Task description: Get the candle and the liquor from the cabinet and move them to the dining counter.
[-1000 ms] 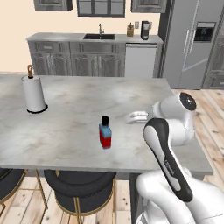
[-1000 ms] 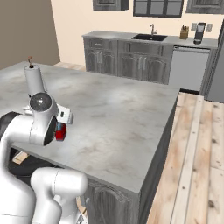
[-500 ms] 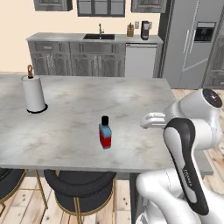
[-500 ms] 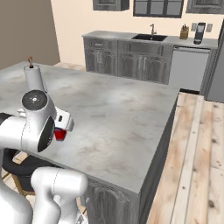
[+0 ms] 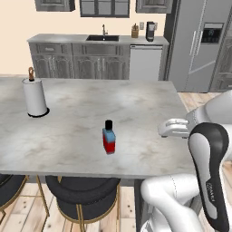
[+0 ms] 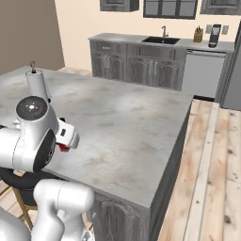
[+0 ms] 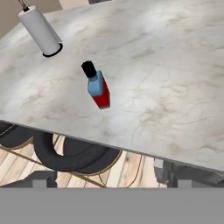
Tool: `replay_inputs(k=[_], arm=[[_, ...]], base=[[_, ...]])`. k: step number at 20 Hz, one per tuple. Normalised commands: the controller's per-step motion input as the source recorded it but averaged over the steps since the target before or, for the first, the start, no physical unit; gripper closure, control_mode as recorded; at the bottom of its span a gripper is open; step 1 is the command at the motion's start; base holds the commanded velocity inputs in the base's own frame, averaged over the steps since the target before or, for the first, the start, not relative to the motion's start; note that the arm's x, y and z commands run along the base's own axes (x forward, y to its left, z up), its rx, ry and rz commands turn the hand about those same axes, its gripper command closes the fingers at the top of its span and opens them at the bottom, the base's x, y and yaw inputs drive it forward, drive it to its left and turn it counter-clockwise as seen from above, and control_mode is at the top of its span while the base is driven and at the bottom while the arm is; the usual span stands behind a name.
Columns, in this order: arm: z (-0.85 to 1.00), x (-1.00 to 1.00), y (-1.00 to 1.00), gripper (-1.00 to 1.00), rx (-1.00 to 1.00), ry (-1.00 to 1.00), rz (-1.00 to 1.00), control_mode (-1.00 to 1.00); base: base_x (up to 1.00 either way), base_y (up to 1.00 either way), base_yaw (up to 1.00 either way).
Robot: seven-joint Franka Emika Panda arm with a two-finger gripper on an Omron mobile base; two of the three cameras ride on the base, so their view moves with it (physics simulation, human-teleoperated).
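The liquor (image 5: 108,137), a squat bottle with red body, light blue shoulder and black cap, stands upright on the pale marbled dining counter (image 5: 81,99) near its front edge. My gripper (image 5: 160,130) hovers to its right above the counter, well apart from it, open and holding nothing. In the hand view the liquor (image 7: 97,87) stands ahead on the dining counter (image 7: 166,65), and the gripper (image 7: 107,179) has its fingertips (image 7: 43,179) spread wide. From the right, the hand hides all but a red sliver of the liquor (image 6: 61,148). The candle is out of view.
A paper-towel roll (image 5: 35,97) stands at the counter's left. Black stools (image 5: 84,199) sit under the front edge. Behind are grey base cabinets with a sink (image 5: 102,38), a dishwasher (image 5: 146,62), a fridge (image 5: 199,45) and dark wall cabinets (image 5: 54,4).
My hand has drawn back to the right, away from the liquor, and the arm's elbow swung right. The bottle and the roll have not moved.
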Motion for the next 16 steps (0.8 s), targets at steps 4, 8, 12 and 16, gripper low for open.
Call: replay_inputs(k=[4,8,12,16], arm=[[0.11,-0.31,-0.04,-1.00,-0.01,0.06,0.00,-1.00],[0.03,-0.18,0.00,-1.00,-0.09,0.02,0.00,-1.00],[0.00,-0.04,0.00,-1.00,-0.04,0.01,-0.01,-1.00],[0.00,0.00,0.00,-1.00,0.00,0.00,0.00,-1.00]], base=[[0.00,0.00,0.00],[0.00,0.00,0.00],[0.00,0.00,0.00],[0.00,0.00,0.00]])
